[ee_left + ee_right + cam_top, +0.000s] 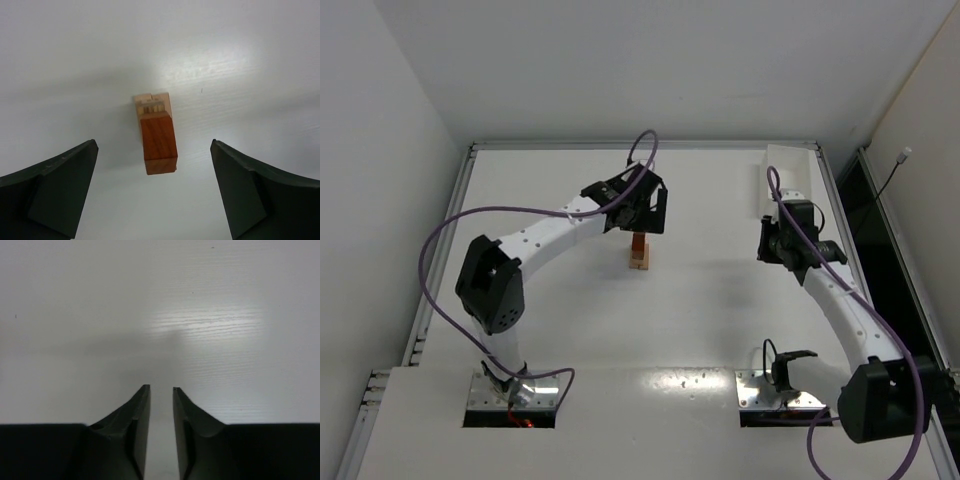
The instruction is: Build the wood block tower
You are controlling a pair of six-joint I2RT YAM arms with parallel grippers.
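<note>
Black fingers (pixel 60 185) of my left gripper (pixel 153 145) stand wide apart, one at each lower corner of my wrist view, gripping nothing. Between them and below them stands the tower (pixel 157 135), clear of both fingers, about midway. Its top is a reddish-orange block (pixel 160 145) with the grain facing up at me. Under it, just past its far end, the pale tan blocks (pixel 151 104) show. From above, these jaws hang over the tower, which rises from the white table (pixel 720 300) just on the near side of them.

Well off to the right of the tower, my right gripper (pixel 161 388) points down at bare tabletop. Its fingers are drawn nearly together, with only a thin slit of table showing between the tips and nothing held in it. Beyond these jaws, toward the far right corner, a white box (pixel 790 180) sits on the table, apart from them. No block lies near my right jaws.
</note>
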